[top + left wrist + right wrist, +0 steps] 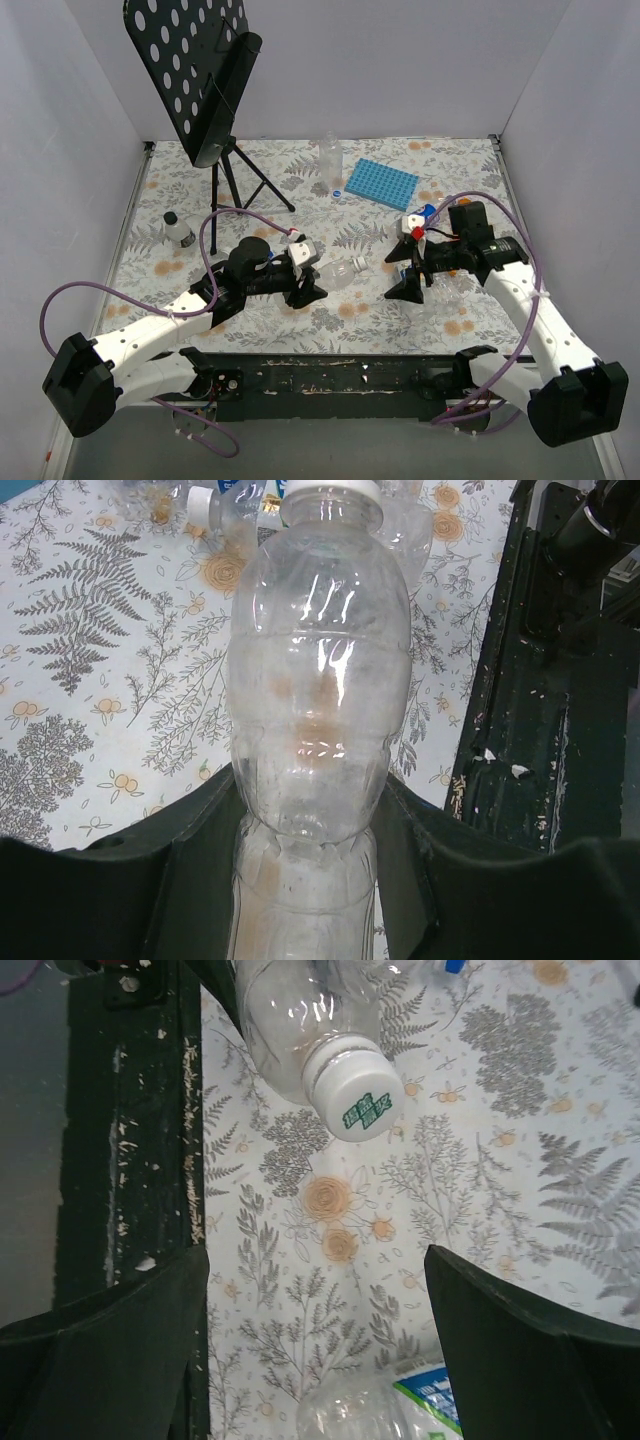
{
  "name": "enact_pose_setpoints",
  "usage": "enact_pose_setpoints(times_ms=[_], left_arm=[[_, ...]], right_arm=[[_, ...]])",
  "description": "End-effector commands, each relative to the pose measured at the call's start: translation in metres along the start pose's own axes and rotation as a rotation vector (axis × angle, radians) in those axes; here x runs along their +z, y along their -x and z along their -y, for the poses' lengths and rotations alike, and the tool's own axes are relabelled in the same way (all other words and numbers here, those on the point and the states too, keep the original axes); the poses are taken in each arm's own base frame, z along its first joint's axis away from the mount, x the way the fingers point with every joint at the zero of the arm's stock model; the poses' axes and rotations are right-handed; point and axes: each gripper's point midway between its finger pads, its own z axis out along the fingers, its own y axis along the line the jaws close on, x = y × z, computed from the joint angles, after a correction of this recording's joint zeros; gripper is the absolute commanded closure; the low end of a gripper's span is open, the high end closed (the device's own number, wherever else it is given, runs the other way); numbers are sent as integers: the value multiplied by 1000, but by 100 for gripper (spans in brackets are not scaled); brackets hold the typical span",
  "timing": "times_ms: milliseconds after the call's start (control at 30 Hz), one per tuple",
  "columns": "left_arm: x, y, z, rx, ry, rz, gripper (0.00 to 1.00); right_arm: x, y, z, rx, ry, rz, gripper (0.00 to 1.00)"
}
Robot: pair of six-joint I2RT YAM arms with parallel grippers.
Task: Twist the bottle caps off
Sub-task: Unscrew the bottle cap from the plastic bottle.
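My left gripper [312, 272] is shut on a clear plain bottle [340, 272] that lies on its side with its neck pointing right. In the left wrist view the bottle [320, 680] fills the gap between both jaws, and its white cap [330, 488] sits at the top edge. My right gripper [400, 270] stands open just right of that cap, apart from it. Its wrist view shows the white cap [360, 1100] with green print ahead of the wide-open gripper [315, 1300], with nothing between the jaws. A labelled bottle [400, 1405] lies below them.
More clear bottles [450, 285] lie under the right arm. One bottle [330, 160] stands upright at the back beside a blue ridged tray [382, 183]. A small bottle [178, 230] stands at the left. A black music stand [215, 80] rises at the back left. The black base plate [330, 375] runs along the near edge.
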Motion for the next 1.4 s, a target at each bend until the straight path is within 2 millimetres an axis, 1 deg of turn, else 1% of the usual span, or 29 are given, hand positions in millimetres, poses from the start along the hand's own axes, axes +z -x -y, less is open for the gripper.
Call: enact_pose_setpoints(times_ms=[0,100,267,467,500,533,800,1000,1133,1367], left_arm=[[-5,13,-4,30,29,39,97],[-5,13,-5,31,35,37,97],[-4,13,-7,29,44,34,97],[-4,12,-9,28,53,31,97],[-3,11,-9,26,52,28,97],[-4,5,-8,13,50,2,97],[-3,2,-11,10,60,-9,97],[-2,0,-12,7,63,-16,97],[-2,0,-12,6,62,-17,97],[-1,-1,-12,4,61,-21,97]], right_arm=[[11,1,-5,246,97,30,4],[12,7,-7,300,145,40,6],[15,15,4,346,118,68,7],[19,15,7,406,112,81,8],[19,15,9,439,100,81,8],[20,14,12,466,87,80,8],[23,22,27,597,6,95,6],[25,26,23,693,32,126,7],[26,28,20,718,56,130,7],[32,25,24,754,55,110,7]])
